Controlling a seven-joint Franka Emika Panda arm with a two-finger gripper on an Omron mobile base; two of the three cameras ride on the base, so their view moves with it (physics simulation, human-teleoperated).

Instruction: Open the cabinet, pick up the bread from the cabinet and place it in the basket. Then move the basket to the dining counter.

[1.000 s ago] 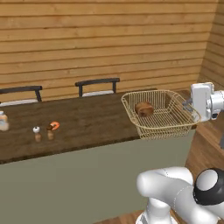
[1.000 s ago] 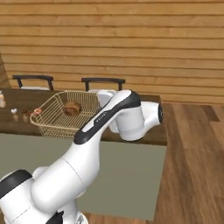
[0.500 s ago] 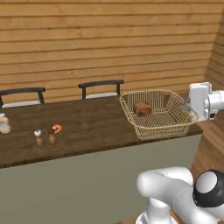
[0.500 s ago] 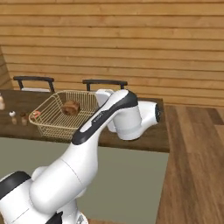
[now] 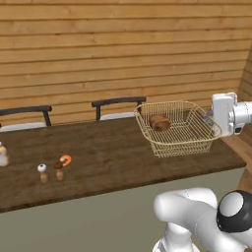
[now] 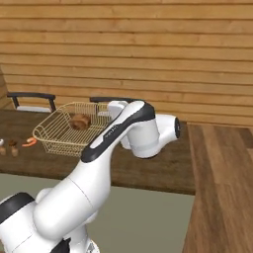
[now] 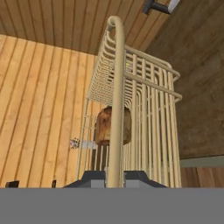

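The pale golden wire basket [image 5: 174, 129] sits low over the right end of the dining counter [image 5: 98, 157]; I cannot tell whether it touches the dark wooden top. The bread [image 5: 159, 122], a small brown lump, lies inside it. My gripper [image 5: 211, 118] is shut on the basket's right rim. In the right base view the basket [image 6: 64, 129] and bread [image 6: 79, 121] are left of my arm. In the hand view the gripper [image 7: 114, 177] clamps the thick rim wire of the basket [image 7: 116, 78], and the bread [image 7: 113, 126] shows behind the mesh. The cabinet is out of view.
Two dark chairs [image 5: 117, 103] [image 5: 24, 112] stand behind the counter against a wood-plank wall. Two small shakers [image 5: 43, 172] and an orange item [image 5: 65, 159] are on the counter's left part, with a bottle [image 5: 3, 154] at the left edge. The counter ends just right of the basket.
The whole picture has shifted a little, so the base has moved relative to the counter. The basket stays in my grip, with the bread still inside it.
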